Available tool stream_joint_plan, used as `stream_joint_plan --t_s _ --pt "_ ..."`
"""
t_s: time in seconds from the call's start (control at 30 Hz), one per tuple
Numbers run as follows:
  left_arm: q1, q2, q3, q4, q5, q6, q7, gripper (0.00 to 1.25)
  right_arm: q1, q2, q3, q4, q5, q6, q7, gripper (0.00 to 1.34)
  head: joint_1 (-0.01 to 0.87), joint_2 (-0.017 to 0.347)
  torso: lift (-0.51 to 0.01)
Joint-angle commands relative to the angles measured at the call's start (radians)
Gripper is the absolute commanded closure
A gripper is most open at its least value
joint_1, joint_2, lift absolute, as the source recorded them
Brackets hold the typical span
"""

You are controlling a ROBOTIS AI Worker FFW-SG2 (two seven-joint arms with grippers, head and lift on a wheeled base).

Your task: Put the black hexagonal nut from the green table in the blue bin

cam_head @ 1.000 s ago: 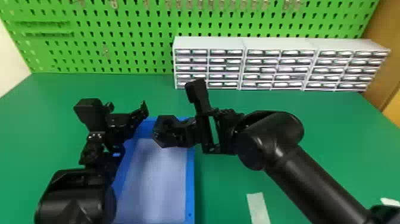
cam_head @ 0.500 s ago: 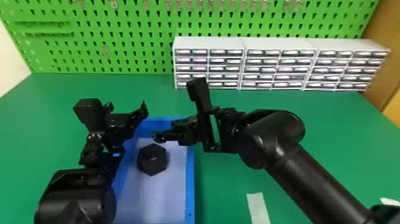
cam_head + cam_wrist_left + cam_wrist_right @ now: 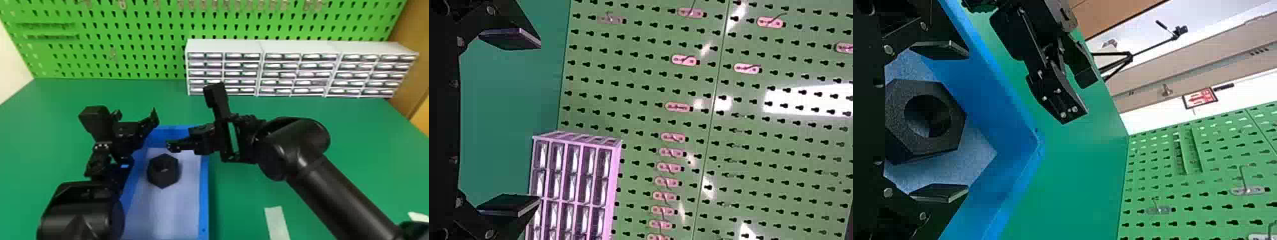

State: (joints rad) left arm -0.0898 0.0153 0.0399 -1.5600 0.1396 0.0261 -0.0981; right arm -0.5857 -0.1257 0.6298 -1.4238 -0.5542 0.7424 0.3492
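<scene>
Both pairs of fingers apart, left gripper point(image 3: 142, 140) near the blue bin point(image 3: 204, 198), right gripper point(image 3: 177, 140) above it, black hexagonal nut point(image 3: 163, 171) below right gripper, inside the bin.

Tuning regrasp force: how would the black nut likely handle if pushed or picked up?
The black hexagonal nut looks stiff, given its thick walls. Its grainy face suggests modest slip. Flat-sided and lying hole-up in the blue bin, it would probably slide rather than roll.
</scene>
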Motion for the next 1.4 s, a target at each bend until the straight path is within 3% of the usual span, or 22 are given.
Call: stream_joint_plan --t_s 0.0,0.8,1.37 --pt "0.001 0.000 0.000 0.000 0.000 0.000 0.000 0.18 0.001 0.000 -0.012 -0.001 0.002 0.000 0.002 0.33 0.686 0.051 -0.097" --pt "0.002 0.000 -0.002 0.000 0.002 0.000 0.000 0.18 0.029 0.003 -0.128 -0.041 0.076 0.002 0.013 0.33 0.686 0.051 -0.097" --pt "0.004 0.000 0.000 0.000 0.000 0.000 0.000 0.18 0.066 0.006 -0.260 -0.076 0.158 0.009 0.013 0.33 0.686 0.051 -0.097"
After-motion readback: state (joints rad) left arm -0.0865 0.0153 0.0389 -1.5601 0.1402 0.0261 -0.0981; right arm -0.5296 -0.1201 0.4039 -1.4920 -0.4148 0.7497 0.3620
